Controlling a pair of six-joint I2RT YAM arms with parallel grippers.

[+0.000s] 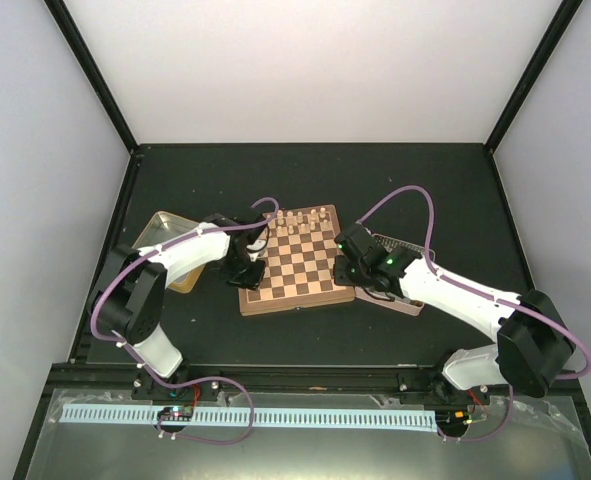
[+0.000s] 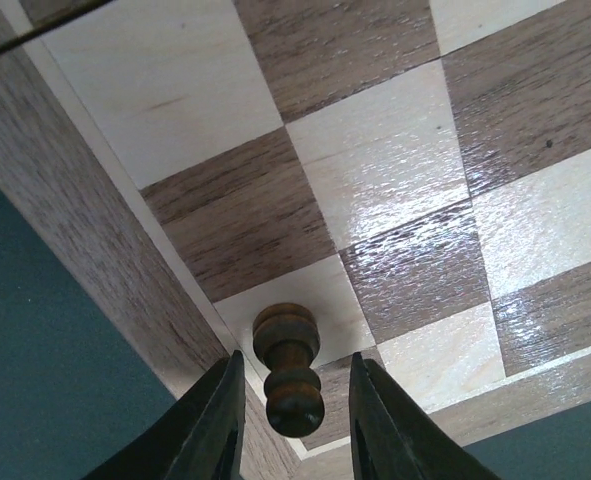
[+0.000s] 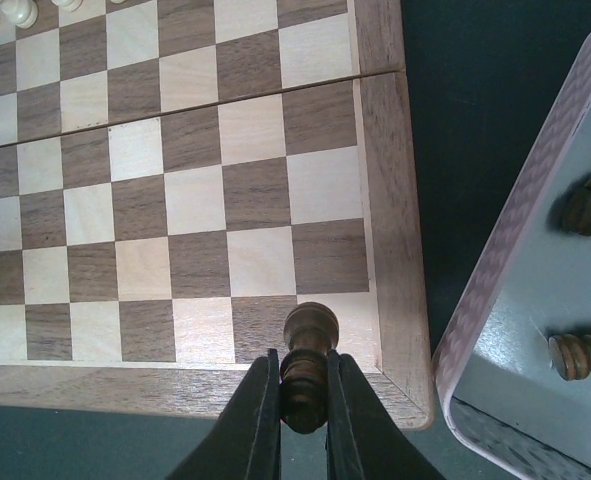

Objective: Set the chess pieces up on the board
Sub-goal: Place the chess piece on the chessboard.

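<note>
Flanking the board [image 1: 293,268], both arms work at its near corners. The left end effector [image 2: 297,385] stands open around a dark piece [image 2: 287,350], which is upright on a light edge square by the near-left corner. A skewed retreat could let a finger topple it. The right end effector [image 3: 302,358] clamps a second dark piece [image 3: 310,330] at the near-right corner. Whether this piece is seated cannot be told, and opening above the board would drop it askew.

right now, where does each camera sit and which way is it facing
top external: high behind left arm and right arm, both in view, looking down on the chessboard.
left wrist: low over a board corner, left fingers apart around a dark piece.
right wrist: above another corner and the pink-rimmed tray, right fingers pinching a second dark piece.
shared: all three see the chessboard.
</note>
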